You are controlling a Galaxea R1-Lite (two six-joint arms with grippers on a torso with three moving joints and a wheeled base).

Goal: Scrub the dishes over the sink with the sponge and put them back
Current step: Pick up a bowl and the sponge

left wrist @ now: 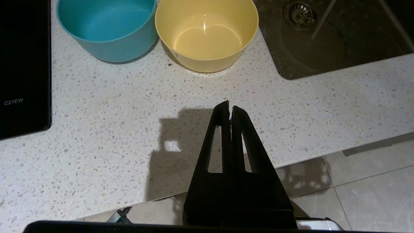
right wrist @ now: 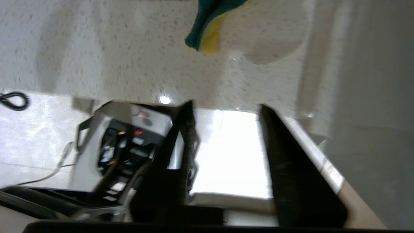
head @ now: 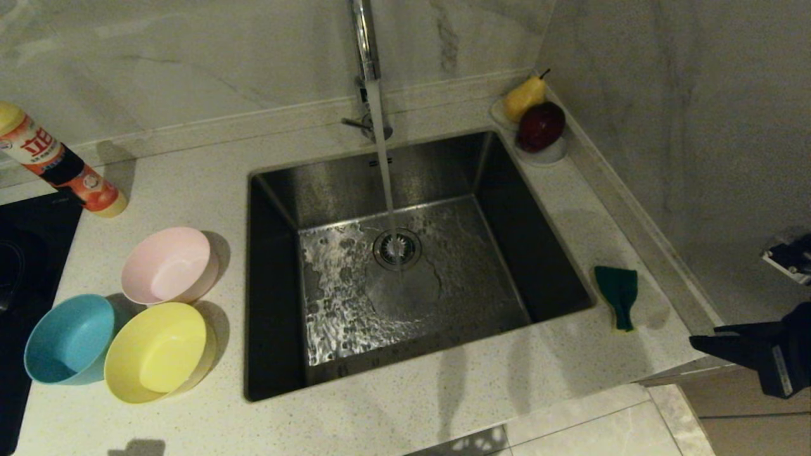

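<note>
Both grippers are empty: the right gripper [right wrist: 226,108] has its jaws spread wide at the counter's front edge, short of the sponge [head: 618,295] lying on the counter [head: 405,418] right of the sink [head: 285,190], while the left gripper [left wrist: 229,106] hangs pinched shut over the counter near the yellow bowl [left wrist: 207,35] and blue bowl [left wrist: 105,27]. Water runs from the tap [head: 366,44] into the sink, and the pink bowl [head: 168,265] sits beside the other two, left of the sink

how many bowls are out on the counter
3, all left of the sink: pink bowl farthest back, blue bowl at the front left, yellow bowl beside it, nearest the sink. None seem hidden.
</note>
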